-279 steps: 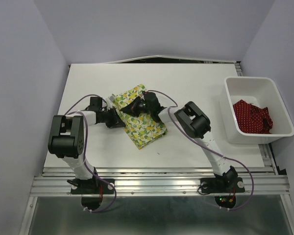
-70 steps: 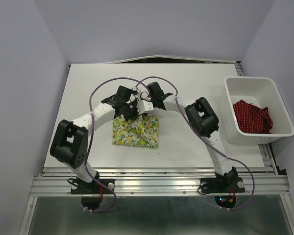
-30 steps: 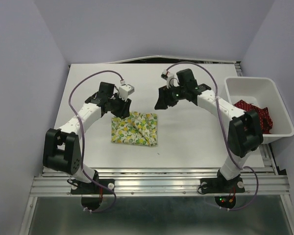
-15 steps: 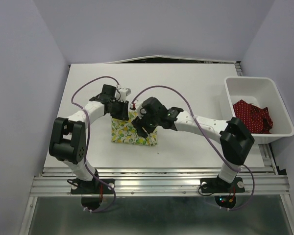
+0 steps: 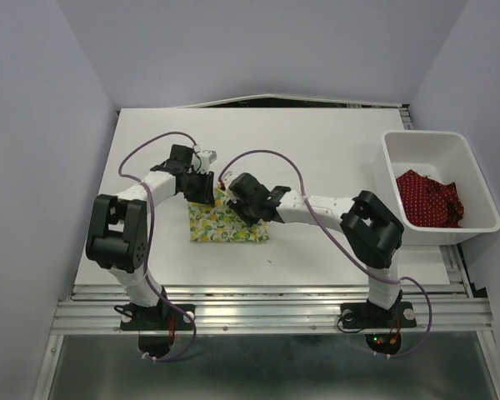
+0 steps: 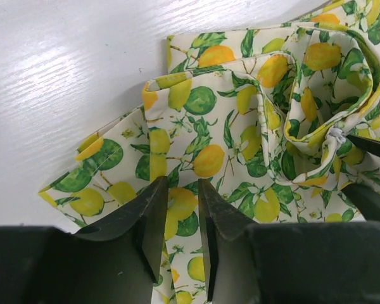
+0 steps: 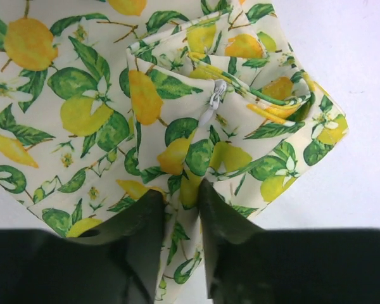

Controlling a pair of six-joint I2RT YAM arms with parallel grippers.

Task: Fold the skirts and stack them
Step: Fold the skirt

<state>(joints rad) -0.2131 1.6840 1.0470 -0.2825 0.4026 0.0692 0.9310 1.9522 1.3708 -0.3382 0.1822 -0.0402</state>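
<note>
Black fingers of the left gripper (image 6: 179,190) are parted over the lemon-print skirt (image 6: 240,120) at its far-left edge, and the right gripper (image 7: 179,193) is closing around a bunched fold just below the zip pull (image 7: 213,95). That skirt lies as a small folded packet near the middle of the table (image 5: 317,142), while the red dotted skirt (image 5: 429,200) sits crumpled in the white bin (image 5: 387,187), well off to the right. To finish this fold neatly, I judge both grips should travel together, layers taut, and let go only once the edge lies flush.
</note>
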